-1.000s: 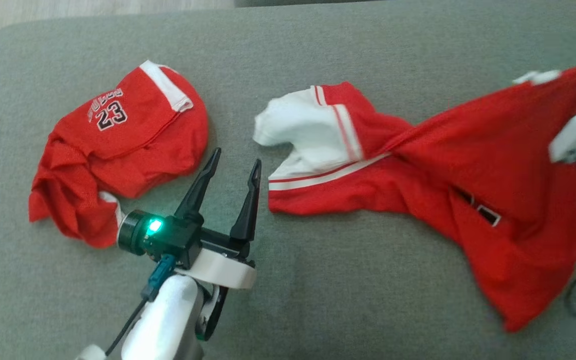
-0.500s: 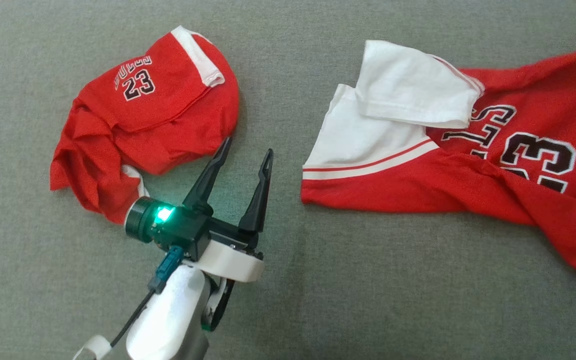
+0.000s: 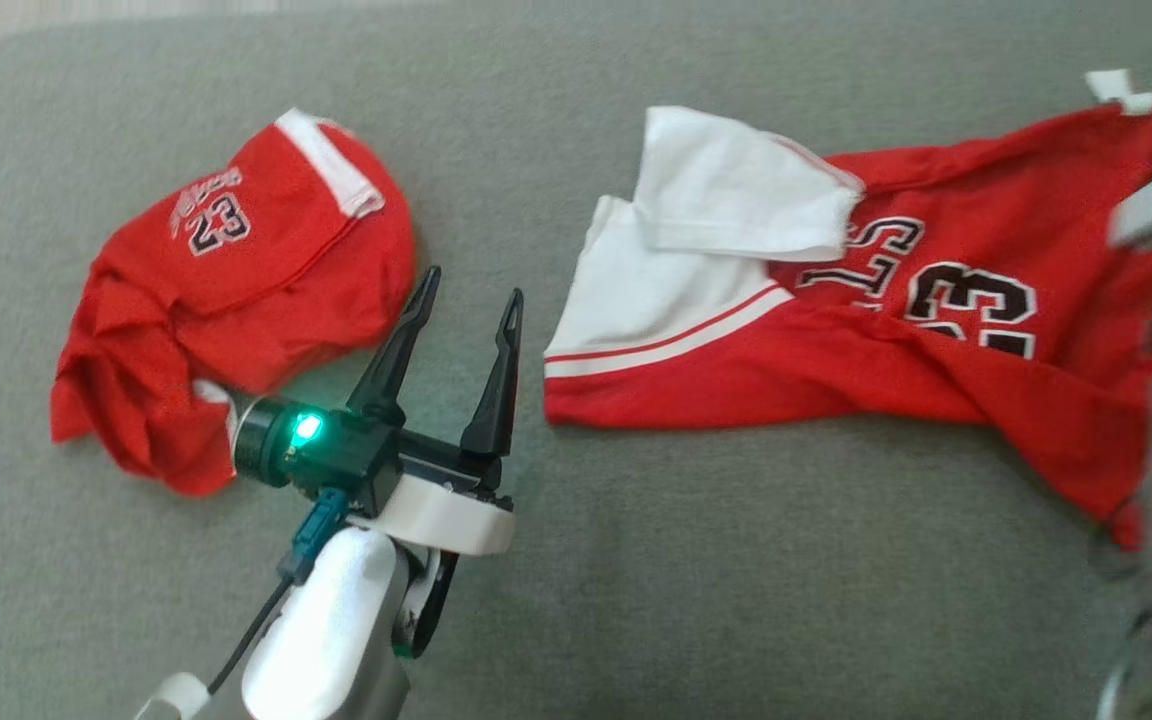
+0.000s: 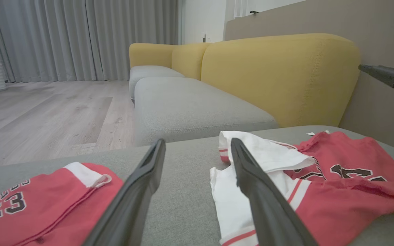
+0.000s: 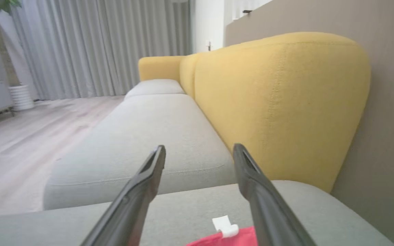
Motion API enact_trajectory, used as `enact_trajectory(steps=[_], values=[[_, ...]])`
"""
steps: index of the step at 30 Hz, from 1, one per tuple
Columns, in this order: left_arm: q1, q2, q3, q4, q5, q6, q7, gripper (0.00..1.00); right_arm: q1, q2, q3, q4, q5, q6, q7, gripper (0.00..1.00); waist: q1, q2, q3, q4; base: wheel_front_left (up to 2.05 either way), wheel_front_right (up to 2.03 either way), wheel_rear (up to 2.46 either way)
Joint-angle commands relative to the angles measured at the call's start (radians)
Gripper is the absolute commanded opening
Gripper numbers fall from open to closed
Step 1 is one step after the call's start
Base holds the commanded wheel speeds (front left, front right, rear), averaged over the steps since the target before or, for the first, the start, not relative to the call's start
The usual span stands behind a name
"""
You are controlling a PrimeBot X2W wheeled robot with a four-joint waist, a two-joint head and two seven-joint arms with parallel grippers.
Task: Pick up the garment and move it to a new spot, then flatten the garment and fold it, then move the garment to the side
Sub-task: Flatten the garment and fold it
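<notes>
On the far left of the grey cushion (image 3: 736, 580) lay a crumpled red garment (image 3: 236, 270) with a white band and the number 23. Just right of it my left gripper (image 3: 473, 283) hovered, its two dark fingers spread apart with nothing between them, pointing into the bare gap between the two pieces of clothing. Right of that gap lay the red jersey (image 3: 946, 340), a white sleeve (image 3: 736, 190) folded over its lettered chest. At the far right my right gripper (image 5: 199, 147) was spread wide and empty, above the jersey's edge and its white tag (image 5: 225, 225).
</notes>
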Motion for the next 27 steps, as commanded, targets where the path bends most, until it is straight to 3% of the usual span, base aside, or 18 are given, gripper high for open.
enact_trajectory(steps=[1,8,16,27], values=[[-0.005,0.003,0.038,-0.035,-0.002,0.007,-0.008,1.00,0.035,0.029,0.054,-0.057,0.033,-0.001,-0.013,1.00,0.0001,0.0000,-0.030,-0.028,0.00,0.00,0.00],[0.022,0.003,0.050,-0.041,-0.010,0.008,-0.008,1.00,0.314,0.099,0.223,-0.285,0.172,-0.001,-0.028,1.00,0.0001,0.0000,-0.085,-0.074,0.00,0.00,0.00],[0.042,0.003,0.051,-0.032,-0.019,0.003,-0.008,1.00,0.603,0.112,0.351,-0.441,0.346,-0.001,-0.018,1.00,0.0001,0.0000,-0.113,-0.091,0.00,0.00,0.00],[0.026,0.003,0.035,-0.030,-0.015,-0.003,-0.008,1.00,0.595,0.112,0.423,-0.508,0.314,-0.001,0.055,1.00,0.0001,0.0000,-0.075,-0.045,0.00,0.00,0.00]])
